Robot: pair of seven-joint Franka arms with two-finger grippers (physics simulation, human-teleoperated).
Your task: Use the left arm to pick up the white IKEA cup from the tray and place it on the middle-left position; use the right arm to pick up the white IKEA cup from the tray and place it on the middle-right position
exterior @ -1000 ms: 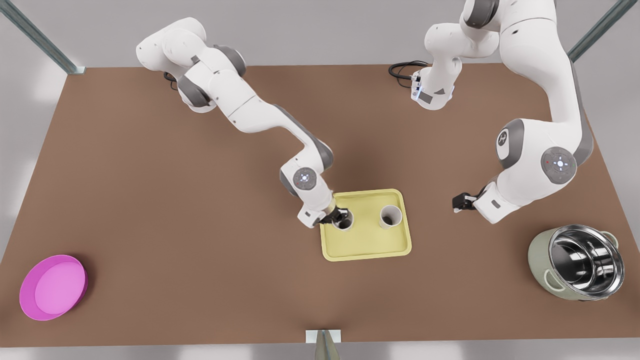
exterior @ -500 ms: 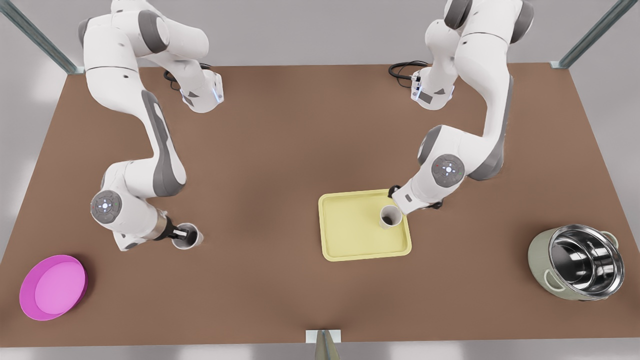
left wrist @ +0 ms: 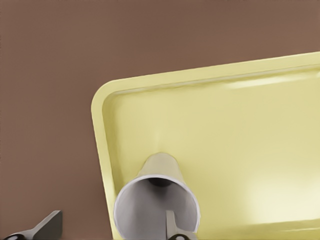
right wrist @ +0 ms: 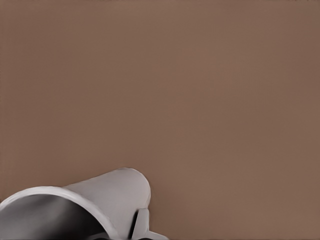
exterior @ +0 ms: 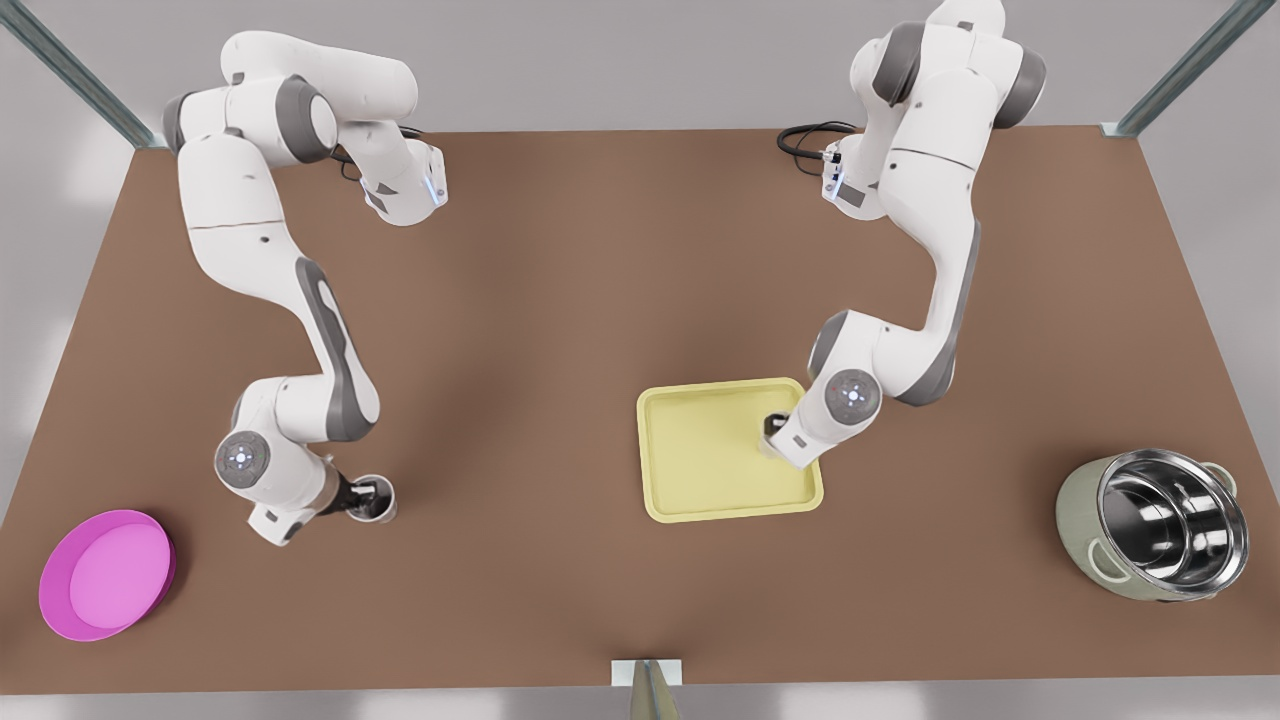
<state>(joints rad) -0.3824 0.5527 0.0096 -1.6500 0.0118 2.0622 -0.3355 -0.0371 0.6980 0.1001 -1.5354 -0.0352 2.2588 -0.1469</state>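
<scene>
Since half a second ago: left gripper (left wrist: pixel 110 222) lowered over tray cup (left wrist: pixel 156 200) on the tray (exterior: pixel 700 490), front view's right. Fingers apart, one inside the rim, nothing clamped. Right gripper (exterior: pixel 360 494) pinches wall of other cup (exterior: pixel 378 499) over bare table (exterior: pixel 560 300), front view's left.

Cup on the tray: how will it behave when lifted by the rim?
Probably rigid: the tray cup has a cleanly round rim. Tall, narrow, so it may tip if nudged. The open left gripper straddles its smooth wall; could slip. Right gripper grips the other cup.
</scene>
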